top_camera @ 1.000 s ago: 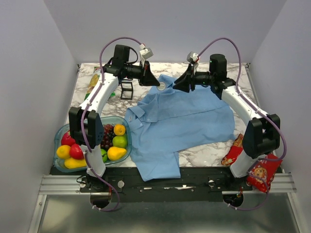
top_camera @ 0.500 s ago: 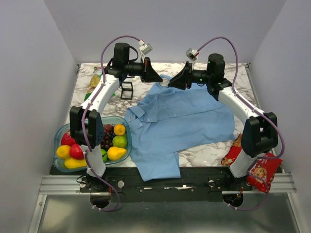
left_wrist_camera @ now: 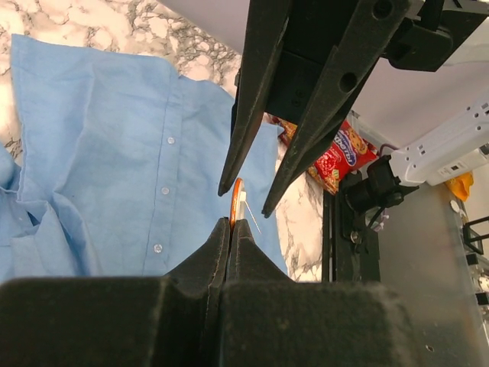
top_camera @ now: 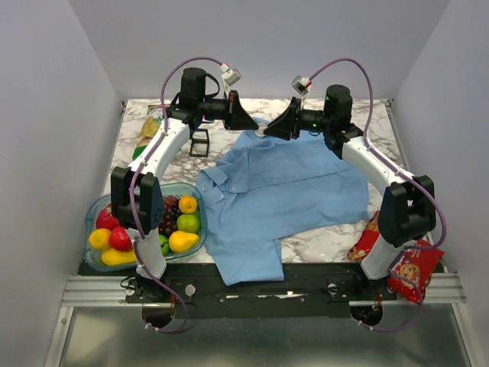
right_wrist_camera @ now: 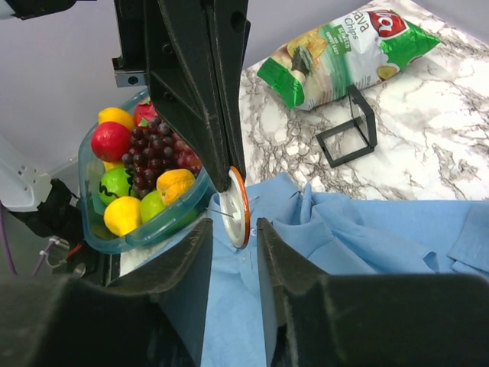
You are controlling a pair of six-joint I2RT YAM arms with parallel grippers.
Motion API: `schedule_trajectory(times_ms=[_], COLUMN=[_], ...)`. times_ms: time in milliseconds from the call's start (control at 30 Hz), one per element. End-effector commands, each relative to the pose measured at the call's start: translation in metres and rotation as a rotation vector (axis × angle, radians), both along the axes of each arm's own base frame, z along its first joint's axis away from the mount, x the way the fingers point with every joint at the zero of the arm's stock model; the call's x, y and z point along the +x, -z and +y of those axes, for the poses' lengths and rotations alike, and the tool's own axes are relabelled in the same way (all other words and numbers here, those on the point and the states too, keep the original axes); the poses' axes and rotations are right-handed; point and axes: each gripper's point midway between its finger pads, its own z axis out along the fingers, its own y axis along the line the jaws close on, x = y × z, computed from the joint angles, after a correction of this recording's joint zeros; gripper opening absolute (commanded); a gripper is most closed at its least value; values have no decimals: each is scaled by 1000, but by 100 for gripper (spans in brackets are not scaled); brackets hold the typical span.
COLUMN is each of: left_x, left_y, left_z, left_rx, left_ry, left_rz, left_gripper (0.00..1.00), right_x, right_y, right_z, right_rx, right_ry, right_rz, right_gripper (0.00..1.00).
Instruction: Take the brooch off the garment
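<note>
Brooch (right_wrist_camera: 238,205) is clenched edge-on in my left hand (left_wrist_camera: 229,228), over the garment (left_wrist_camera: 99,138) lying beneath both hands. My right hand (right_wrist_camera: 234,225) straddles it, fingers apart, not touching. I judge the brooch already off the garment: next, pinch it gently in the air with my right hand.

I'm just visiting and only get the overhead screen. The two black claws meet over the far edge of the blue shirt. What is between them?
Observer: A small round brooch, white with an orange rim. The left gripper is shut on its edge.
Visitor: And the other claw, is it holding it too?
Observer: No. The right gripper is open, with one finger on either side of the brooch and a gap showing on both sides.
</note>
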Motion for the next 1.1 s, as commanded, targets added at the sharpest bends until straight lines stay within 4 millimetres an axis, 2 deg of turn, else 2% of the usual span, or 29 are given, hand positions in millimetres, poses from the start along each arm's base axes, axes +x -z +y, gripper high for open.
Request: schedule_trajectory(times_ms=[0, 233, 467, 733, 1067], left_x=[-13, -11, -11, -11, -12], left_y=[-10, -9, -9, -8, -2], left_z=[-4, -6, -6, -6, -5], left_rx=[-25, -32, -34, -32, -27], left_ry=[46, 53, 54, 53, 58], left_rz=[-8, 3, 4, 10, 22], left_gripper=[0, 0, 0, 0, 0], right_x=[7, 10, 12, -6, -9], right_y=[7, 8, 13, 5, -2], right_z=[5, 5, 5, 6, 5], right_rx=[-2, -8, -16, -1, -1], right_ry=[16, 28, 36, -63, -77], right_rz=[-1, -3, 7, -41, -75], right_gripper=[35, 29, 28, 38, 41])
